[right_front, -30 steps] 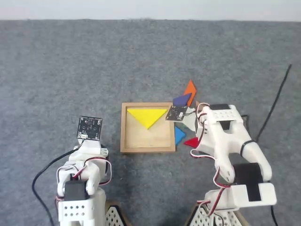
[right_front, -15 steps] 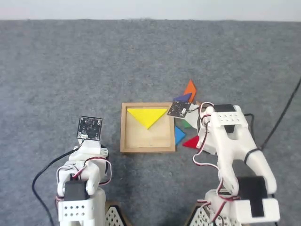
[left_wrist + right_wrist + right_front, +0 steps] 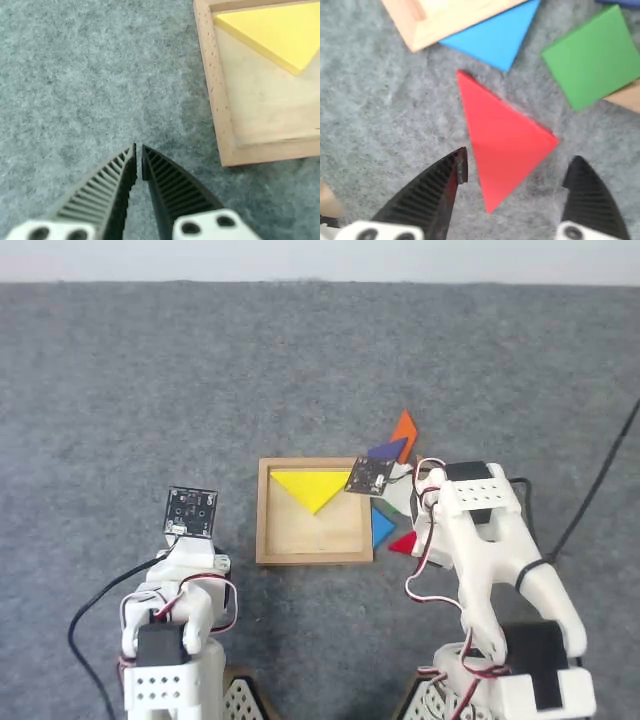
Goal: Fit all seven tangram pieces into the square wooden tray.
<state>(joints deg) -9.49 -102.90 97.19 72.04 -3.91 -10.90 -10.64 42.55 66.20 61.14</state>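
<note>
Red tangram triangle [image 3: 505, 150] lies on fuzzy carpet [image 3: 380, 100] between wide-open right jaws; ribbed left jaws closed, empty.

Square wooden tray [image 3: 262, 512]: pale wood, raised rim, flat on the grey carpet.
Yellow triangle [image 3: 312, 486]: large, flat inside the tray, long edge along the far wall, apex toward the middle.
Blue triangle [image 3: 380, 528]: on the carpet, against the tray's right wall.
Red triangle [image 3: 505, 145]: small, flat, just beside the blue triangle's tip.
Green square [image 3: 592, 55]: flat, near the red triangle.
Dark blue piece [image 3: 390, 450] and orange piece [image 3: 404, 425]: off the tray's far right corner, the two touching.
</note>
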